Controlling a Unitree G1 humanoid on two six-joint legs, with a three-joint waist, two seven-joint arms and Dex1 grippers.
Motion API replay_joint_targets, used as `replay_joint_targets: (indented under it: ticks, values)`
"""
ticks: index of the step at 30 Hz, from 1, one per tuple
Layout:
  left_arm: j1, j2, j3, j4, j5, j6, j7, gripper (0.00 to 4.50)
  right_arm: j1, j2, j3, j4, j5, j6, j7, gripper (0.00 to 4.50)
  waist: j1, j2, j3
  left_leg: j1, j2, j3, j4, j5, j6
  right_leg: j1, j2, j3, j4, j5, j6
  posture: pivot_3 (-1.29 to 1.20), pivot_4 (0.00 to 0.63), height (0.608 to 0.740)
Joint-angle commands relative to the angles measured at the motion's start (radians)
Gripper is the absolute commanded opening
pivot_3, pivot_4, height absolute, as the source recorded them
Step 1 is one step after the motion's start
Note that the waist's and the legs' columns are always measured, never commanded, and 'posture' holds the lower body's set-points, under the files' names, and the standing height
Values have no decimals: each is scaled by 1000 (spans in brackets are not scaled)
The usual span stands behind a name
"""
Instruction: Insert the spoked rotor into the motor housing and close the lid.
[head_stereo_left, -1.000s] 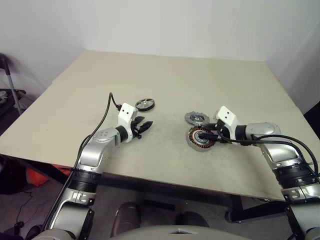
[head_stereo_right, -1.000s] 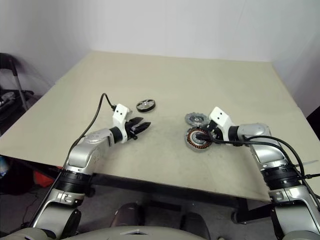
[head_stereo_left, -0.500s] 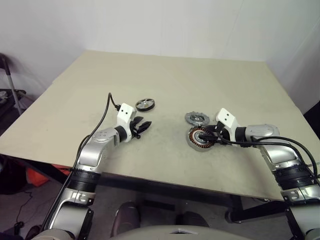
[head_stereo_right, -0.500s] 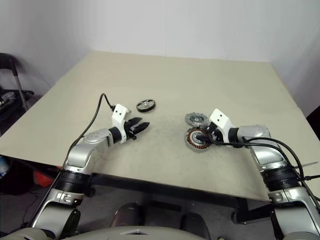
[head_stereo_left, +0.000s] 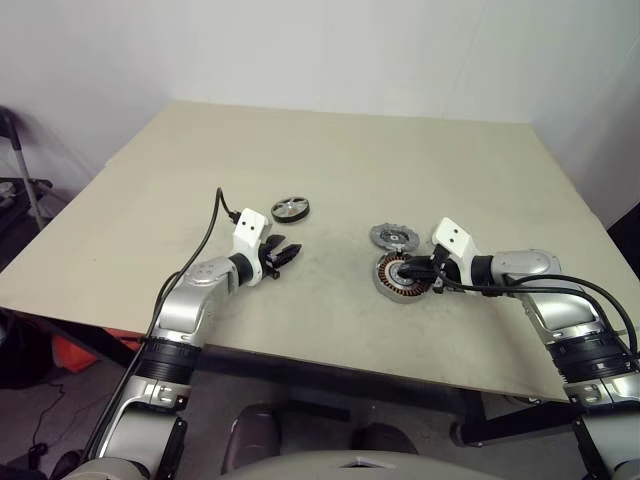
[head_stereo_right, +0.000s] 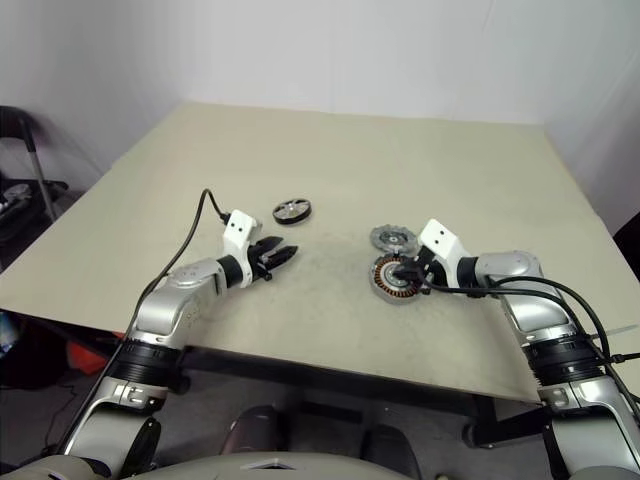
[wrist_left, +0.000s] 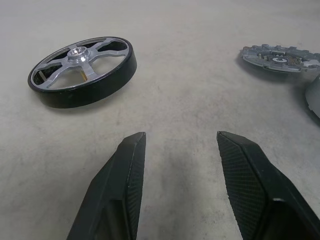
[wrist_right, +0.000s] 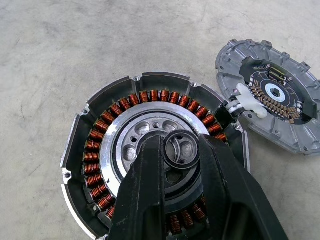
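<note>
Three parts lie on the beige surface (head_stereo_left: 400, 150). Rotor (head_stereo_left: 290, 208) sits flat left of frame centre, spokes up, untouched. Housing (head_stereo_left: 403, 277) sits right of centre, copper windings exposed, with a thin dark ring (wrist_right: 181, 149) over its hub. Lid (head_stereo_left: 393, 237) lies just above the housing in the frame, its edge touching or nearly touching the housing rim; circuit side faces up in the right wrist view.

Left gripper (head_stereo_left: 285, 254) hovers low over bare surface, just below the rotor in the frame; fingers (wrist_left: 125, 180) apart, holding nothing. Right gripper (wrist_right: 181, 150) is over the housing hub, fingers drawn close and pinching the ring between their tips.
</note>
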Motion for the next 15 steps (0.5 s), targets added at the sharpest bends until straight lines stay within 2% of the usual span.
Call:
replay_joint_targets:
  ticks: [1,8,15]
  values:
    - [-25,7,13,-15,3,-25,-1,2389,-8,-8,-10,-17,2,8,-1,575,0,0,0,0,0,0,0,0,0,0,0,0,0,0,0,0,0,740]
    - [-22,9,12,-7,10,-32,0,2389,13,-20,-17,-115,30,37,21,575,0,0,0,0,0,0,0,0,0,0,0,0,0,0,0,0,0,740]
    - [-23,13,10,-4,16,-34,-4,2389,23,-17,-11,-89,12,26,6,575,0,0,0,0,0,0,0,0,0,0,0,0,0,0,0,0,0,740]
